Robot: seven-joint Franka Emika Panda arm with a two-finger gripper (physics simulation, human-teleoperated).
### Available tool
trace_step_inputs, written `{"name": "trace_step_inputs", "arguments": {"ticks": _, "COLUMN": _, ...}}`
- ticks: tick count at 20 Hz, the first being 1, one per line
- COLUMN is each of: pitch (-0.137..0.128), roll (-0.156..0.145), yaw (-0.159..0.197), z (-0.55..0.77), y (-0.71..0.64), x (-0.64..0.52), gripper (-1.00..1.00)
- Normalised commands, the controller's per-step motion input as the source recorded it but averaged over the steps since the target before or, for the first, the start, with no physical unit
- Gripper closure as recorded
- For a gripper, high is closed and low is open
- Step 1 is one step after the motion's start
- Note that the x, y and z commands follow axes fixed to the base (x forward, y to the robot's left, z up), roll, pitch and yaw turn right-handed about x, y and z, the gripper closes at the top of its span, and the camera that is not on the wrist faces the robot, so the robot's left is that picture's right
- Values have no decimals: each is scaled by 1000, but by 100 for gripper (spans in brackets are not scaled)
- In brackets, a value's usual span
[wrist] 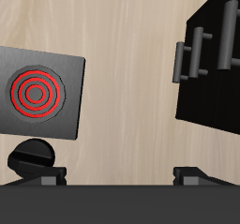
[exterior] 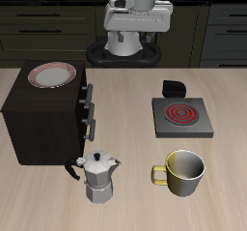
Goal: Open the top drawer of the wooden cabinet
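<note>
Presently you have the wooden cabinet [exterior: 43, 119] standing on the pale wood-grain table [exterior: 135, 100], at about nine o'clock from the table's centre in the exterior view. It is a boxy, matte, near-black block with squared edges. Its drawer face carries three small dark bar handles stacked one above another; the top drawer [exterior: 87, 93] is the uppermost, shallow and wide, and it sits flush with the two below. In your wrist view the cabinet [wrist: 214, 73] is cut off at the frame edge, and the handles there stand out from the face as short bars on posts.

On the cabinet's top rests a round plate [exterior: 52, 75] with a reddish rim. At three o'clock from the cabinet lies a flat grey stove plate [exterior: 180, 118] with a red spiral coil, and a small black knob-like object [exterior: 174, 87] sits just behind it. Toward six o'clock stand a faceted metallic moka pot [exterior: 99, 177] and a glossy grey-white mug with a yellow handle [exterior: 183, 173].

Your gripper [wrist: 120, 178] shows only as two dark fingertips spread well apart, holding nothing. In the exterior view the arm is cropped at twelve o'clock.
</note>
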Motion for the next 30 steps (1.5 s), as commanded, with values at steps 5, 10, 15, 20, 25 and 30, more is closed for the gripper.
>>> {"name": "trace_step_inputs", "arguments": {"ticks": 5, "pitch": 7, "roll": 20, "yaw": -11, "z": 15, "y": 35, "x": -22, "gripper": -100}}
{"name": "trace_step_inputs", "arguments": {"ticks": 10, "pitch": -11, "roll": -19, "yaw": -10, "z": 17, "y": -6, "x": 47, "gripper": -100}}
{"name": "trace_step_inputs", "arguments": {"ticks": 15, "pitch": -38, "roll": -29, "yaw": 2, "z": 91, "y": 123, "x": 95, "gripper": -100}}
{"name": "trace_step_inputs", "arguments": {"ticks": 20, "pitch": -41, "roll": -55, "yaw": 25, "z": 110, "y": 180, "x": 212, "gripper": -100}}
{"name": "trace_step_inputs", "arguments": {"ticks": 25, "pitch": -75, "roll": -95, "yaw": 84, "z": 57, "y": 199, "x": 295, "gripper": -100}}
{"name": "trace_step_inputs", "arguments": {"ticks": 30, "pitch": -30, "roll": -70, "yaw": 22, "z": -9, "y": 226, "x": 250, "gripper": -100}}
